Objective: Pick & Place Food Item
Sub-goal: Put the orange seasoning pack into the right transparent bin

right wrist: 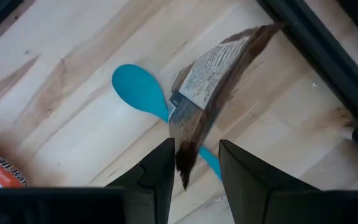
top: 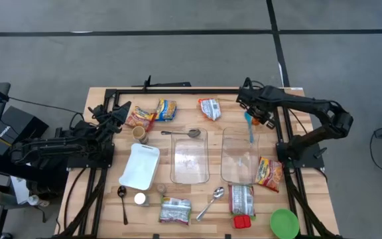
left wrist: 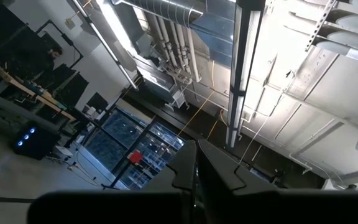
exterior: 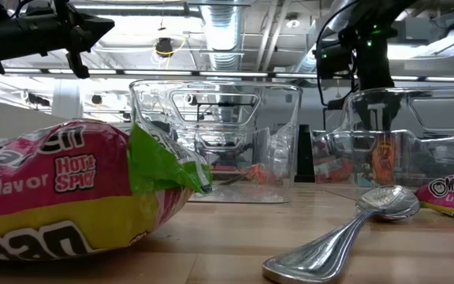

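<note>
The wooden worktop fills the middle of the high view, framed by a dark rail. On it, centre frame, stand two clear containers side by side: the left container and the right container, both looking bare inside. Left of them lies a white tray with raised sides.

The left arm sits at the left edge of the frame, its left pincer raised above the worktop and clenched on nothing; in the left wrist view its fingers meet edge to edge, pointing up at the ceiling.

Upper right of the frame, the right arm reaches in, and the right pincer is part open around the near end of a thin brown food packet, fingers not yet closed on it. The packet stands on the worktop, by a blue spoon lying on the wood just beyond the right container's far rim.

Other snack packets are scattered round: two at upper left of the containers, one at top centre, one noodle packet right of the right container, two more along the bottom edge. A green bowl sits lower right. A metal spoon lies below the containers.
</note>
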Robot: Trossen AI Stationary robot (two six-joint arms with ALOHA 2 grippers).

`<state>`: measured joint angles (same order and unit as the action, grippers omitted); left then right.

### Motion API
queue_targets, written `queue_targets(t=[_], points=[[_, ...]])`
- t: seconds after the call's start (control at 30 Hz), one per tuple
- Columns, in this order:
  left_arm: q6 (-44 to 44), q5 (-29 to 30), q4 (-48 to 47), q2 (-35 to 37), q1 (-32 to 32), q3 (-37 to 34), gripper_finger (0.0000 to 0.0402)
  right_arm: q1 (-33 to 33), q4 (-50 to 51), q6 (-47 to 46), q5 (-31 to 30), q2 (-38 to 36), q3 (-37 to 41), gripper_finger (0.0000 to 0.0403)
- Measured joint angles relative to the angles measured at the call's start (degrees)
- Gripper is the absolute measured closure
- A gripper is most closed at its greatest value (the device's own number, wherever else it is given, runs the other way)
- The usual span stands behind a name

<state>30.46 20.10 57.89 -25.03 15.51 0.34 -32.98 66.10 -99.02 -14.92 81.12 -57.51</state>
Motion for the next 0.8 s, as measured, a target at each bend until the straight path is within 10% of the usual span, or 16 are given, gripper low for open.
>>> queue_targets(t=[0.43, 0.8], points=[[-0.1, 0.0, 0.0, 0.0, 0.0, 0.0, 0.0394, -0.3, -0.6, 0.0, -1.9, 0.0, 1.1, 0.0294], [-0.1, 0.0, 0.0, 0.0, 0.0, 0.0, 0.0394, -0.6, 0.0, 2.0, -4.5, 0.0, 1.1, 0.0387]])
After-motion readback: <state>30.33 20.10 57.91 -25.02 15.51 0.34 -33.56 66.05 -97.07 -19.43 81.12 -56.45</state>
